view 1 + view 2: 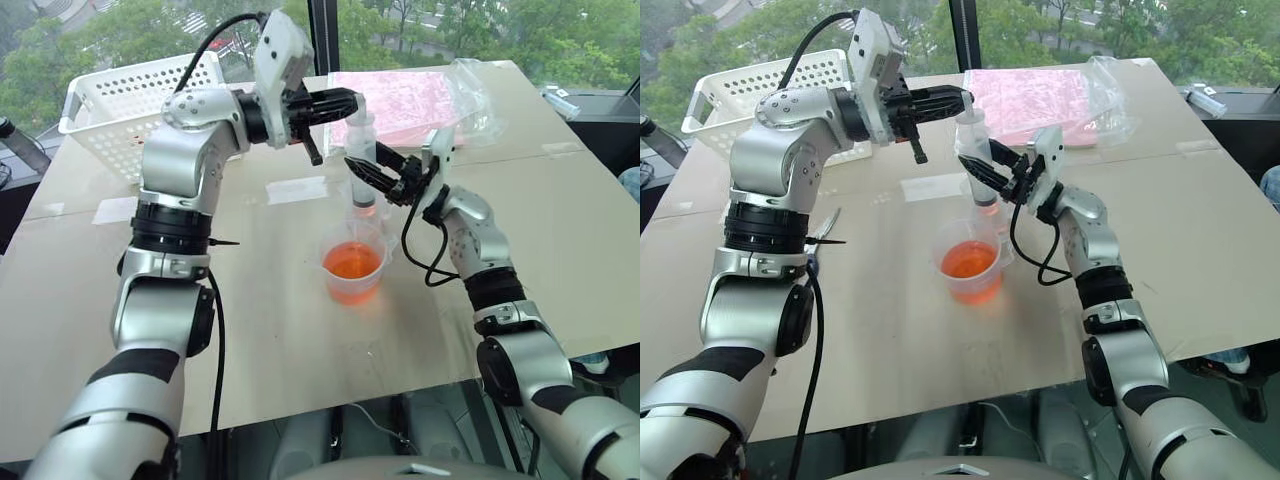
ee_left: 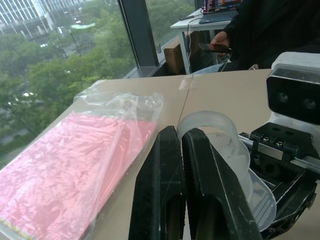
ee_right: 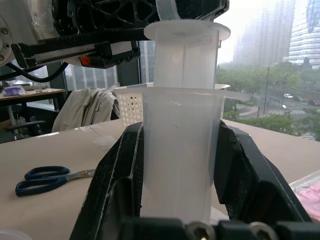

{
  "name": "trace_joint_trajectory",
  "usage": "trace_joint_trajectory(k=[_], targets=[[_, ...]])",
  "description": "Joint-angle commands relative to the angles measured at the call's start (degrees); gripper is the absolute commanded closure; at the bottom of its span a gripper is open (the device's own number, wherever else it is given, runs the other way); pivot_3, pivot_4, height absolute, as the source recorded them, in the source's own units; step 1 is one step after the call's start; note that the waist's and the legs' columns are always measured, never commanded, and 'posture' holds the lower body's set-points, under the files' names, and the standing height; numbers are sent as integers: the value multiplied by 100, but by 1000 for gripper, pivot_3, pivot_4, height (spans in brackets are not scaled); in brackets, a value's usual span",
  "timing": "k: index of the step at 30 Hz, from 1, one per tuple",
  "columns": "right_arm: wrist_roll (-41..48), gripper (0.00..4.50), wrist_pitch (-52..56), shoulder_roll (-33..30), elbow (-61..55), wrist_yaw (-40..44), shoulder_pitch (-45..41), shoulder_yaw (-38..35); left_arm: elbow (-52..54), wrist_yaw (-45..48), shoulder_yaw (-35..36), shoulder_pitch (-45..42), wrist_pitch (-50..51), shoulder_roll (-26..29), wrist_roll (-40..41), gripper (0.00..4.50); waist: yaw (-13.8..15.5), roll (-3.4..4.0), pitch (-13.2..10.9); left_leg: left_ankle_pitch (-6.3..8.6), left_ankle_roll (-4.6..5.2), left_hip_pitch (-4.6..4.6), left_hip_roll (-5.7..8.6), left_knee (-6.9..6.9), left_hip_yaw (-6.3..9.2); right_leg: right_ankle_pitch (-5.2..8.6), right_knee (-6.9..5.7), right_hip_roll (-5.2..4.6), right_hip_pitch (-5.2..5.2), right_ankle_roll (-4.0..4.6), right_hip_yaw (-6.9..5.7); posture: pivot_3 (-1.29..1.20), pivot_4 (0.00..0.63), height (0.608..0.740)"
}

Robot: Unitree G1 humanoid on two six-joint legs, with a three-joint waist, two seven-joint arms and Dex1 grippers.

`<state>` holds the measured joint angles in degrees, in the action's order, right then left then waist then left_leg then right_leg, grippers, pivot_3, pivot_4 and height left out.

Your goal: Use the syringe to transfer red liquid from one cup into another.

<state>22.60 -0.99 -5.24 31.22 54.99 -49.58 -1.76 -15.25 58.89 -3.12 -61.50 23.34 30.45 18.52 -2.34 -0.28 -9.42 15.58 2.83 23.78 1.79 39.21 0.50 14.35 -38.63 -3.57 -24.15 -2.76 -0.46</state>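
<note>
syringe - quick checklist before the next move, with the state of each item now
1. Right gripper clamped on the syringe barrel: ok.
2. Syringe upright: ok.
3. Left gripper shut at the plunger top: ok; whether it actually grips it: cannot tell.
4. Nozzle down inside the smaller cup: cannot tell.
5. Beaker upright, red liquid inside: ok.
6. Red liquid inside the syringe: cannot tell.
</note>
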Motion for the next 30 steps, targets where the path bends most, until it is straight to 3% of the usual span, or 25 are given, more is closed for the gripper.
trace_joint_trajectory(k=[1, 21, 26, 29, 30], targets=[[134, 3025, -276, 1, -189, -19, -412, -196, 349, 177, -235, 243, 44, -37, -40, 4500, -1, 0, 0, 0, 0, 0, 0, 0, 1, 0, 0, 0, 0, 0, 0, 0, 150, 740], [161, 3029, -421, -62, 239, 13, -801, -426, 830, 348, -326, 883, -31, -30, -125, 4500, -6, 0, 0, 0, 0, -2, 0, 2, -1, 0, -13, 0, -3, 0, 0, 0, 150, 740], [100, 3032, -399, -76, 181, -19, -743, -382, 1111, -116, 421, 776, 130, -352, 443, 4500, -7, 0, 0, 0, 0, -1, 0, 4, 0, 0, -12, -7, -3, 0, 0, 0, 150, 740], [76, 3033, -350, -110, 142, -81, -682, -391, 1526, -429, 921, 812, 786, -312, 983, 3766, -10, 0, 0, 0, 0, -1, -1, 3, 1, 0, -14, -13, -4, 0, 5, 0, 150, 740], [81, 3033, -323, -118, 102, -98, -664, -390, 1646, -570, 1031, 822, 944, -261, 1056, 3233, -12, 0, 0, 0, 0, -1, -1, 3, 2, 0, -14, -15, -4, 0, 8, 0, 150, 740]])
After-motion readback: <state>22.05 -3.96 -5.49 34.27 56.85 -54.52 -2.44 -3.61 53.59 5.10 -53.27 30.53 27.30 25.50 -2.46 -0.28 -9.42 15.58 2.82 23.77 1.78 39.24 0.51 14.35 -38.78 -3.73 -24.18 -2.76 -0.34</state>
